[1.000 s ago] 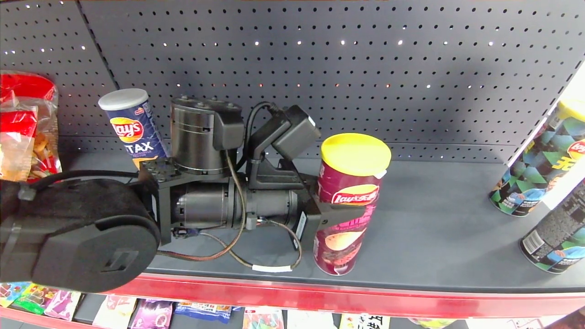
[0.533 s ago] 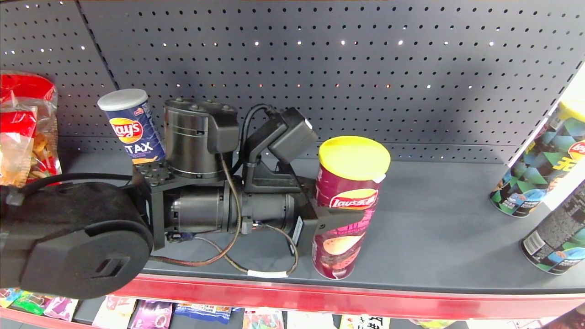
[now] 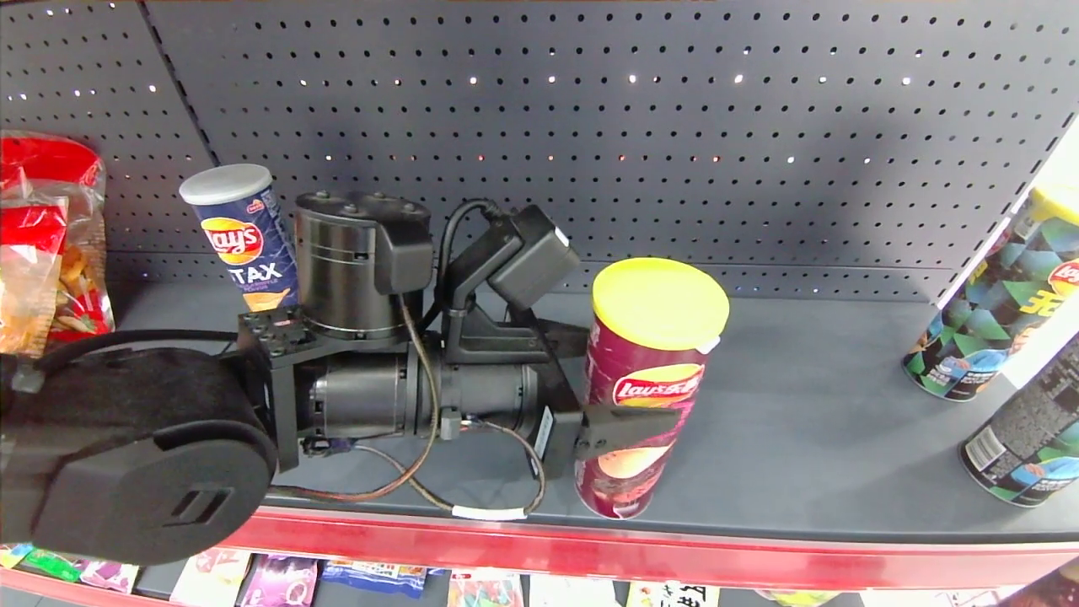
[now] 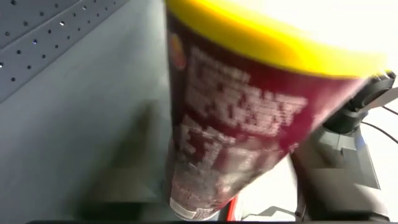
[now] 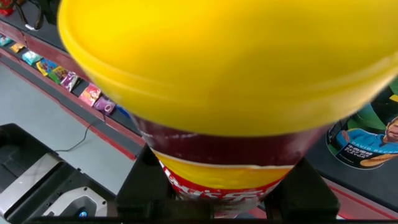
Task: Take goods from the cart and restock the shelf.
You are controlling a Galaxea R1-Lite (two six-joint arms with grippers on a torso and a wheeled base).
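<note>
The left arm has barely moved, and the maroon can (image 3: 645,371) still leans slightly, its yellow lid (image 3: 660,302) tipped away from the blue can (image 3: 244,244). The left gripper (image 3: 645,405) is opening around the maroon can at mid-height, with one dark finger (image 3: 628,421) across its front.

The head view shows that can whole. Its base is on the grey shelf (image 3: 801,438), well to the right of the blue can and nearer the front, and its long axis is near upright with the lid uppermost. The left wrist view shows the same maroon can (image 4: 242,137) close up and slanted.

The right wrist view shows the right gripper (image 5: 224,193) clamped around a second can (image 5: 224,155), whose yellow lid (image 5: 224,62) faces the camera.

The blue can stands against a dark pegboard (image 3: 590,126). A red snack bag (image 3: 42,244) is to its left, and far to its right are a green-patterned can (image 3: 986,320) and a dark can (image 3: 1024,438). A red strip (image 3: 674,552) edges the shelf front, and coloured packets (image 3: 278,582) lie below it.
</note>
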